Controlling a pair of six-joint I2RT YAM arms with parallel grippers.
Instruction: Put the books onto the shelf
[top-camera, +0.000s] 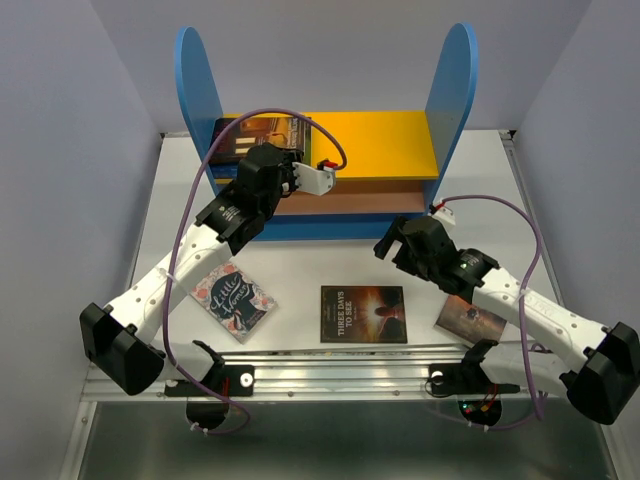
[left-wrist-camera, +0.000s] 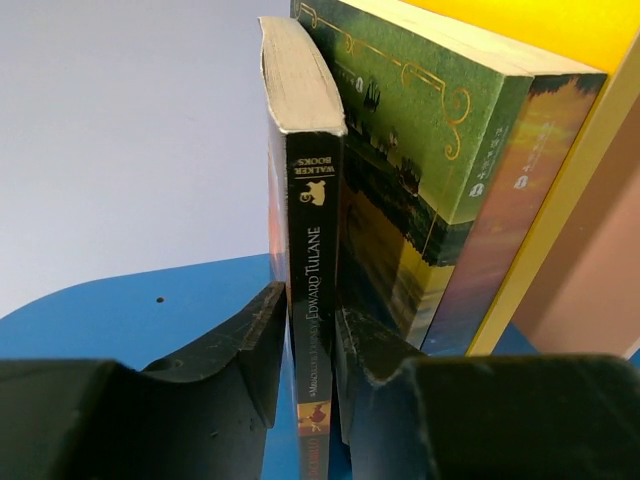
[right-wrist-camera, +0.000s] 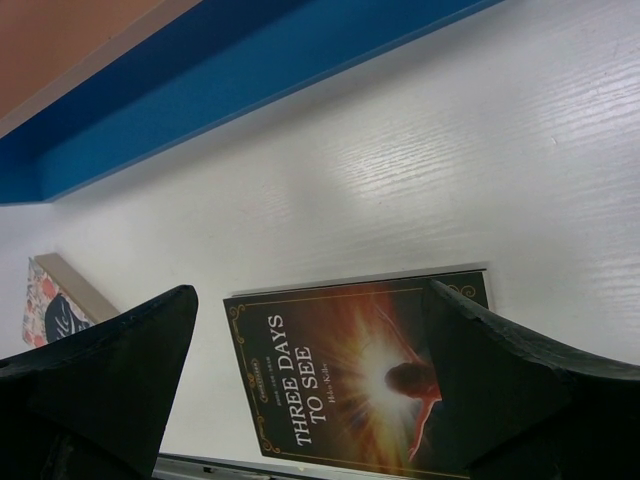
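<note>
Edward Tulane book (left-wrist-camera: 313, 250) flat on top of other books at left end of shelf (top-camera: 452, 90), left gripper (left-wrist-camera: 312, 310) narrow astride spine, hold uncertain; unlikely to topple once freed, supported from below. Right gripper (right-wrist-camera: 310, 300) wide above Three Days to See (right-wrist-camera: 350, 380).

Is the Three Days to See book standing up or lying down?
Lying down. The Three Days to See book lies flat on the white table, cover up, outside the shelf.
</note>
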